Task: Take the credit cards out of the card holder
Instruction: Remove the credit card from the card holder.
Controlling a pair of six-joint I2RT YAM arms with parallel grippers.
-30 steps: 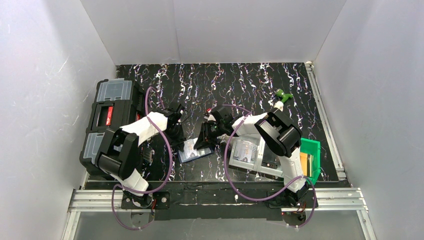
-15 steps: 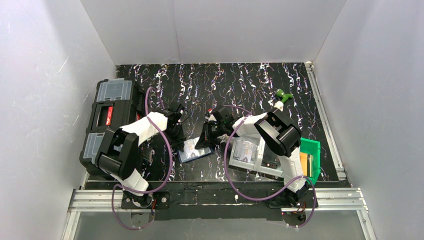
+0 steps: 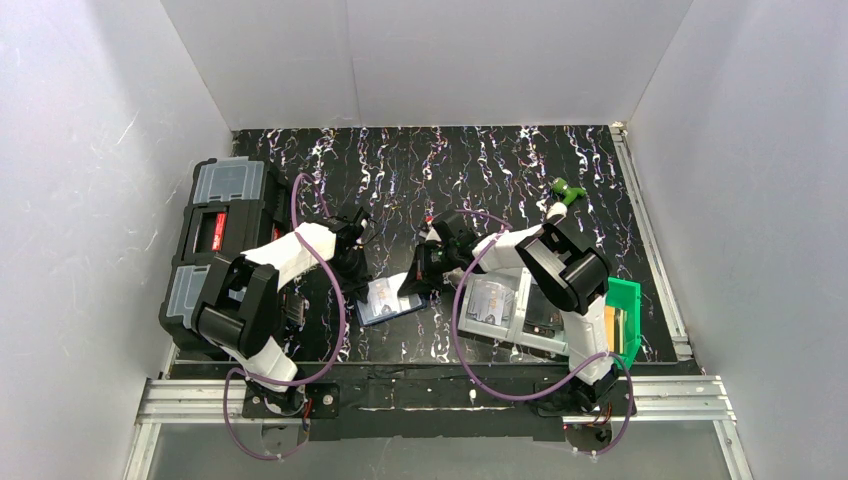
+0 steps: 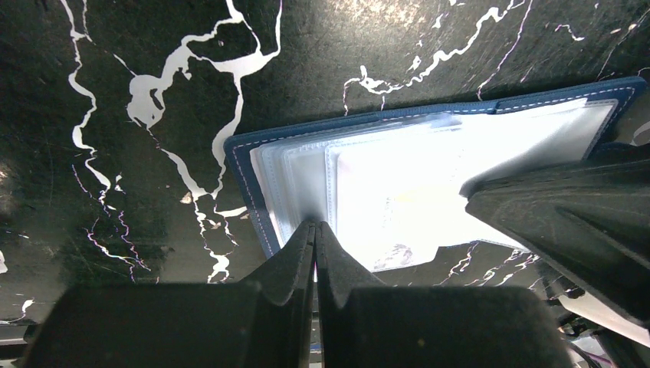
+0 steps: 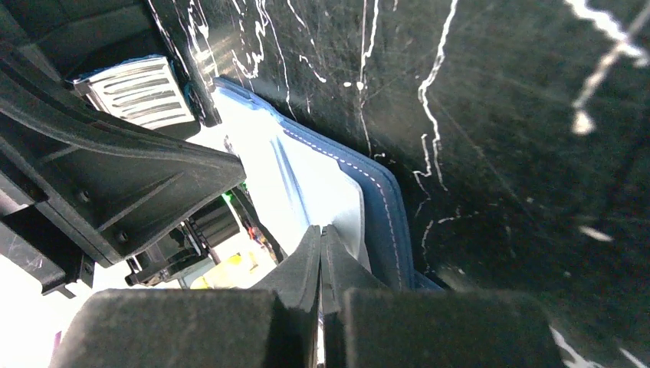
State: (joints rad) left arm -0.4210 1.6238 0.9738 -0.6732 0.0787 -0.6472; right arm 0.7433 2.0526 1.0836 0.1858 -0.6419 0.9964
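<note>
The card holder (image 3: 388,300) lies open on the black marbled table (image 3: 480,170), near the front edge and between the two arms, with its pale clear sleeves facing up. The left claw (image 3: 356,272) comes down at the left side of the holder. In the left wrist view its fingers (image 4: 295,257) are pressed fully together, and their tips touch the edge of the clear sleeves inside the navy border of the holder (image 4: 244,157). The right claw (image 3: 415,280) is at the right side of the holder. In the right wrist view its fingers (image 5: 303,257) are also closed tight, with the tips against a pale sleeve just inside the stitched blue edge (image 5: 383,201). Whether something thin is pinched between them, one cannot tell. The sleeves are very bright in both wrist views, so single cards cannot be made out there. A black toolbox (image 3: 215,240) stands at the left edge of the table. A grey tray (image 3: 515,340) and a green bin (image 3: 628,298) stand at the right, beside the right arm.
</note>
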